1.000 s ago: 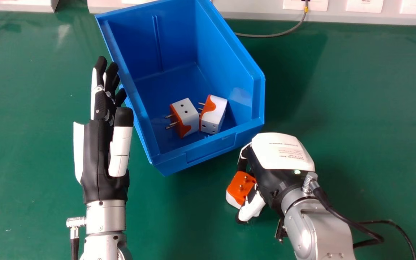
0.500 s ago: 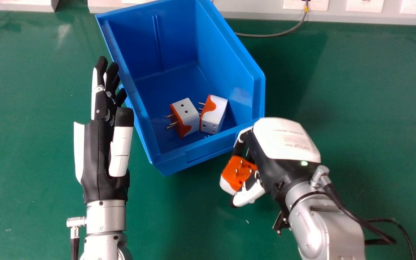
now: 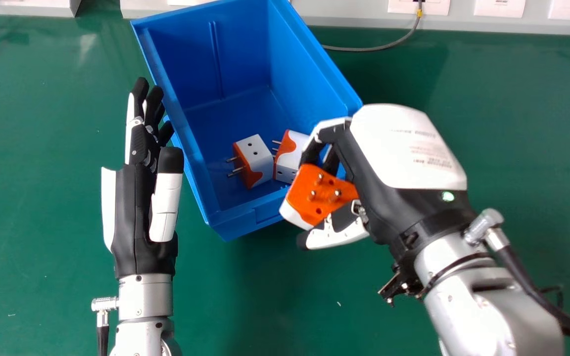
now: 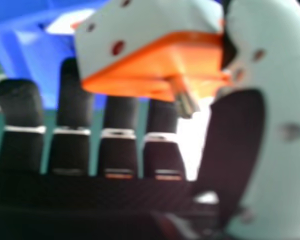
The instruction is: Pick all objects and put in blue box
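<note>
Head view: 2 adapters [image 3: 255, 165] [image 3: 290, 154] are in your blue box [image 3: 240, 221], by its near edge. A 3rd adapter [image 3: 307, 200], pins [image 3: 320, 178] showing, is pinched in your right hand [image 3: 403, 148], overlapping that edge towards its right corner; you probably still need to place it. Your left hand [image 3: 129, 212] is open by the left edge.

Right hand view: you see the 3rd adapter's holes [image 4: 118, 48] in its white side, beside your thumb [image 4: 277, 130].

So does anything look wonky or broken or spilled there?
Nothing looks broken or spilled. The blue box is a bit wonky, though: it sits slanted against the straight white strip behind it. Inside, one plug and another lie sideways, prongs pointing left, but that looks harmless.
</note>
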Controlling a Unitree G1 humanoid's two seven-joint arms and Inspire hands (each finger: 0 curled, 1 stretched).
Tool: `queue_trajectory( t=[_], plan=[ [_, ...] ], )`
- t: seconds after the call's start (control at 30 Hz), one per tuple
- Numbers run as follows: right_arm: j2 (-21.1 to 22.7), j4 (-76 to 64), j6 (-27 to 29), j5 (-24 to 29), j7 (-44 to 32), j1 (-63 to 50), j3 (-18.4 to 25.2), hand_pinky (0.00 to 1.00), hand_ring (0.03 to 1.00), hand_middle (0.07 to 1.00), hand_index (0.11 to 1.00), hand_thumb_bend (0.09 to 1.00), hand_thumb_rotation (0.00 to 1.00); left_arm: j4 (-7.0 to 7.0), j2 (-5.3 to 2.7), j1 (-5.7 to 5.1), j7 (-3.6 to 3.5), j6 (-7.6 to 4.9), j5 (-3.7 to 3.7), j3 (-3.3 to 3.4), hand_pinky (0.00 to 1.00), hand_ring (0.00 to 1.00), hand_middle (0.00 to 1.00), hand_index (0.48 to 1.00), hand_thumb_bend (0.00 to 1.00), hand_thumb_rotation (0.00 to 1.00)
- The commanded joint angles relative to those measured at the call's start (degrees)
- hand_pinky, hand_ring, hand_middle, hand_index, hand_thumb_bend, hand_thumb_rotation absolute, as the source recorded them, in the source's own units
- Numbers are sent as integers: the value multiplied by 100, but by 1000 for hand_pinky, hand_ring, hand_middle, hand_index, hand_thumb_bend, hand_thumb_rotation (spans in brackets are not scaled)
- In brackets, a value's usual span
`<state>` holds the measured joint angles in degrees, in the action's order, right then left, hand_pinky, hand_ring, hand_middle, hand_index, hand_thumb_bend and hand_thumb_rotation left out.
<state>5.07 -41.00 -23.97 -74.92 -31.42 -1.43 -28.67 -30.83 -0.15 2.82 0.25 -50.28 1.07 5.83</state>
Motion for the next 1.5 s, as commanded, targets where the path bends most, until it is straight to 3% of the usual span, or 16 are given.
queue_trajectory(
  t=[0.0, 0.27, 0.4, 0.47, 0.57, 0.63, 0.7, 0.77, 1.13, 1.3, 1.47],
  plan=[
    [-168, -299, 119, -46, -49, 62, 113, 175, 347, 460, 526, 505, 0, 95, -12, 23, -31, -42, -15, -50, 946, 971, 969, 971, 906, 919],
    [-273, -287, 533, -81, -88, 356, 290, 135, 362, 466, 506, 508, 0, 35, -22, 91, -41, -46, 21, -43, 950, 973, 971, 972, 901, 916],
    [-480, -173, 553, 40, -109, 630, 371, 128, 269, 429, 497, 515, 0, 67, -52, 93, -40, -33, 69, -32, 954, 974, 972, 973, 907, 912],
    [-531, -58, 614, 100, -24, 789, 400, 130, 258, 421, 496, 515, 0, 87, -57, 96, -13, -22, 53, -17, 955, 975, 973, 973, 908, 910],
    [-518, 188, 797, 271, 257, 1003, 464, 141, 248, 422, 490, 518, 0, 88, -36, 101, 140, -49, -146, 24, 962, 980, 976, 974, 910, 908],
    [-598, 435, 807, 215, 508, 1138, 463, 143, 241, 427, 487, 519, 0, 111, -21, 105, 315, -33, -349, 50, 967, 984, 977, 975, 909, 912],
    [-702, 640, 737, 179, 614, 1280, 457, 148, 240, 431, 485, 520, 0, 130, -14, 112, 469, -5, -496, 67, 974, 987, 977, 976, 908, 920],
    [-771, 762, 683, 220, 645, 1382, 469, 154, 242, 434, 484, 520, 0, 164, -20, 112, 608, 35, -590, 82, 979, 990, 979, 977, 908, 927],
    [-716, 856, 732, 360, 710, 1429, 604, 169, 242, 452, 478, 518, 0, 457, 7, -42, 858, 244, -639, 90, 996, 998, 987, 981, 903, 948],
    [-646, 881, 775, 469, 727, 1445, 706, 171, 242, 454, 477, 518, 0, 452, 17, -43, 971, 255, -705, 96, 998, 999, 987, 981, 903, 951],
    [-569, 904, 791, 576, 753, 1468, 770, 172, 242, 456, 477, 518, 0, 470, -15, -33, 1028, 243, -677, 95, 999, 1000, 987, 982, 902, 955]
  ],
)
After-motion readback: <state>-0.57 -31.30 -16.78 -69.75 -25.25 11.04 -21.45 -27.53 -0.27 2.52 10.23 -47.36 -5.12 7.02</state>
